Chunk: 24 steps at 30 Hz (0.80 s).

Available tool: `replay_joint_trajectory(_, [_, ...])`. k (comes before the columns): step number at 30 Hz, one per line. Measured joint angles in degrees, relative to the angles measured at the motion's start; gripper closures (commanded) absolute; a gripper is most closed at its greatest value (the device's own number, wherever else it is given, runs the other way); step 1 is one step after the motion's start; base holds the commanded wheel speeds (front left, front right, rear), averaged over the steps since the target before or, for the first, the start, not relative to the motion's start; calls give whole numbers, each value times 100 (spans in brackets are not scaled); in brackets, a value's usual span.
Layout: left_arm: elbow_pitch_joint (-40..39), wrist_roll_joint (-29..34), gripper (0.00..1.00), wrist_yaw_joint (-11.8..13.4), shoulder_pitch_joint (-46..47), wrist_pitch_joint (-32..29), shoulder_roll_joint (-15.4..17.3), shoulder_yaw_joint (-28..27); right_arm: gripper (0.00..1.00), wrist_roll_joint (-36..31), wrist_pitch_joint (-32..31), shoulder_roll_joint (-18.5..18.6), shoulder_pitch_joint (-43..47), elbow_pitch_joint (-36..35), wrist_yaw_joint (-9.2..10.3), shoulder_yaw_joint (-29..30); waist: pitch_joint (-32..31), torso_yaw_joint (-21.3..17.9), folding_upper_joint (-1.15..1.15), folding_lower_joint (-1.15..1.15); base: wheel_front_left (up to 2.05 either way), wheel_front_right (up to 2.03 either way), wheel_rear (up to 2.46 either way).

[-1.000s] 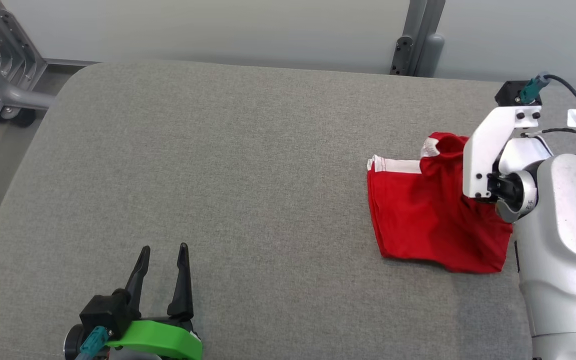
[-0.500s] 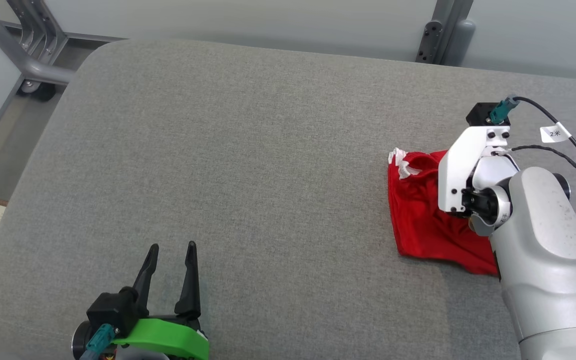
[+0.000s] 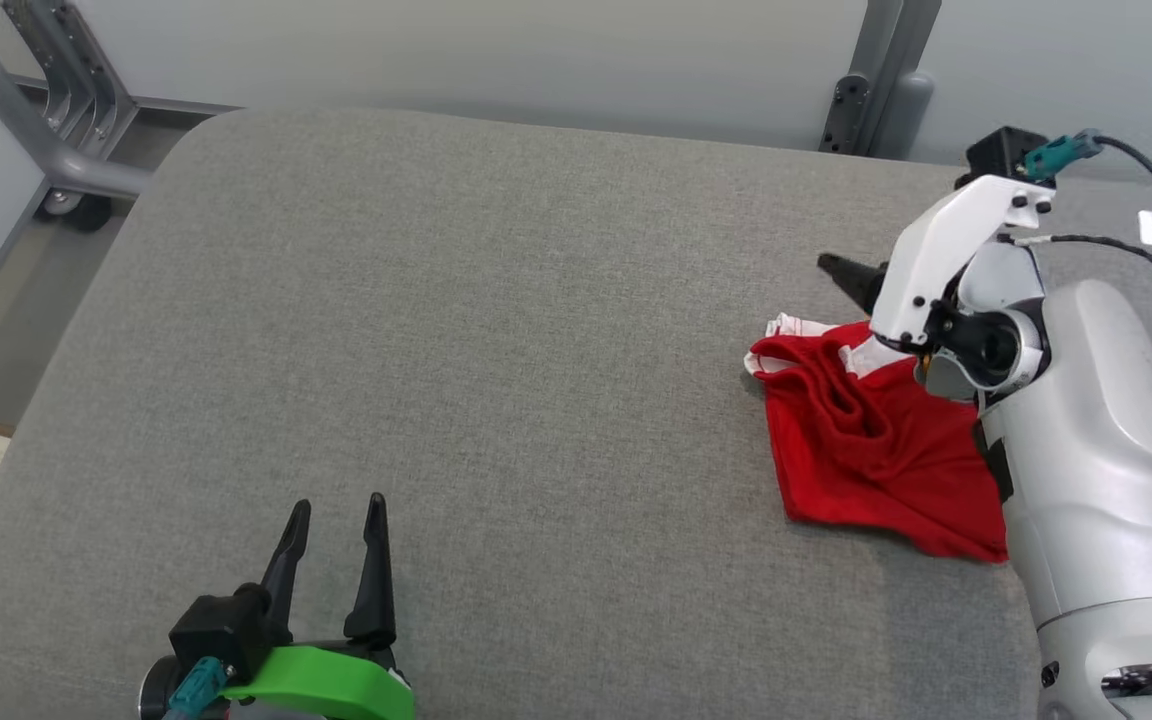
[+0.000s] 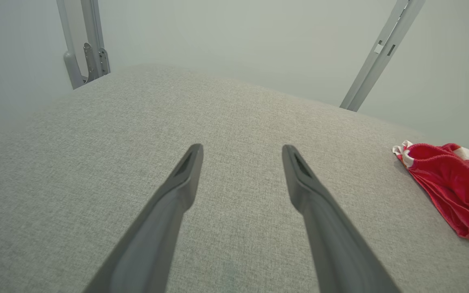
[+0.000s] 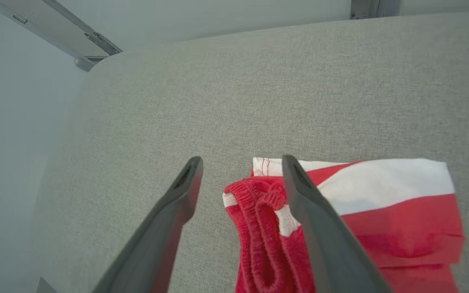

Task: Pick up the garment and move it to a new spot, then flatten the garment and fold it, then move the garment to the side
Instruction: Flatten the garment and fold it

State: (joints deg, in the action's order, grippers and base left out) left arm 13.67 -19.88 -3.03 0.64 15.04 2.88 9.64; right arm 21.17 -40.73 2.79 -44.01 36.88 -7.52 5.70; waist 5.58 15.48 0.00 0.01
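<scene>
Head view: the red garment (image 3: 876, 450) lay as a loose bundle on the grey padded surface (image 3: 496, 350), toward its right side and partly behind the pale right forearm (image 3: 1086, 450).
Right gripper (image 5: 240, 162): its fingers stood apart and clamped on nothing, hovering just above the garment's waistband end. In the right wrist view, one finger crossed over the white stripe (image 5: 381, 179).
Left gripper (image 3: 336, 510): its fingers were apart and empty, low at the near left of the surface and well apart from the garment.
Waistband (image 5: 259, 228): it was bunched into a curled elastic ridge at the bundle's end, right beside the crossing finger, while the stripe lay flat.
Step in hand: judging by how things lay, this looked like working the still bunched garment, with the right gripper open to take hold of it again.
Doing it well: the right gripper wanted to go in along its own fingers' line, jaws kept wide until the cloth was between them, and the forearm wanted to stay off the cloth.
Risk: the cloth looked soft and light, so a sideways sweep would probably hook the elastic loop and drag the cloth along.
Left arm: it probably had no part to play and was best kept where it was.
</scene>
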Motion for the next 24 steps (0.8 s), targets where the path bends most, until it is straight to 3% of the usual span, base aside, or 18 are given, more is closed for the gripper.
replay_joint_trajectory(7, [13,85,0,-8,-128,0,0,-10,0,-968,907,4,214,-130,1,695,-271,-110,0,0,0,0,0])
replay_joint_trajectory(10, [13,86,0,-10,-149,0,0,-7,82,-1535,1083,10,643,-237,1,887,-359,-128,0,0,0,0,0])
replay_joint_trajectory(11, [11,86,0,-18,-160,0,0,-11,100,-1783,1169,22,824,-318,1,890,-382,-128,0,0,0,0,0])
replay_joint_trajectory(15, [-3,86,0,-33,-207,0,0,-36,100,-2210,1370,13,1401,-547,1,832,-388,-99,0,0,0,0,0])
replay_joint_trajectory(24, [-27,87,0,-57,-198,0,0,-57,100,-2280,1782,2,2003,-655,1,169,-239,-44,0,0,0,0,0])
